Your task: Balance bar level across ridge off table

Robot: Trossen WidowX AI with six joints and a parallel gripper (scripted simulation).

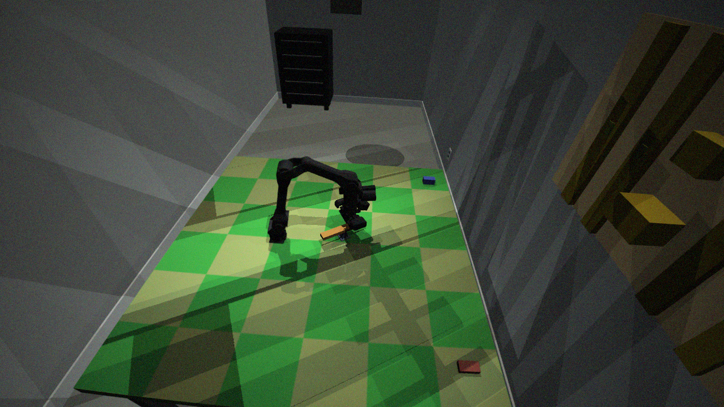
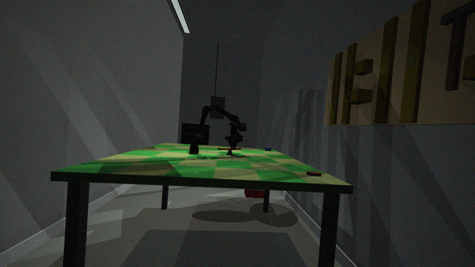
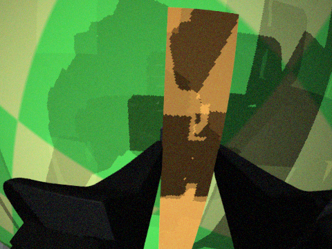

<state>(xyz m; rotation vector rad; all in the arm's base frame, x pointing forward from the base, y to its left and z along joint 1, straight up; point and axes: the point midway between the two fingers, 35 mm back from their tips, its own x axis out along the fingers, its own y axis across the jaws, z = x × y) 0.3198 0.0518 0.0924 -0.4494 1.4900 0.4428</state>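
Note:
The orange bar [image 1: 332, 232] [image 2: 224, 148] [image 3: 183, 221] is held flat, looking close to level in the exterior view, with both ends off the table. The small dark ridge [image 1: 343, 237] [image 2: 229, 152] stands on the table under the bar's middle part. The bar is at the ridge's top or just above it; contact cannot be made out. My gripper [image 1: 350, 227] [image 2: 233, 147] [image 3: 188, 149] points down and is shut on the bar, one finger on each long side. It grips close to the ridge, a little to the right of it in the exterior view. The bar hides most of the ridge in the wrist view.
The checkered green table [image 1: 273, 354] [image 2: 199, 177] bears a blue block [image 1: 429, 180] [image 2: 268, 149] at the far right and a red block [image 1: 468, 367] [image 2: 313, 173] at the near right. Both lie away from the arm. Patchy shadows cross the table.

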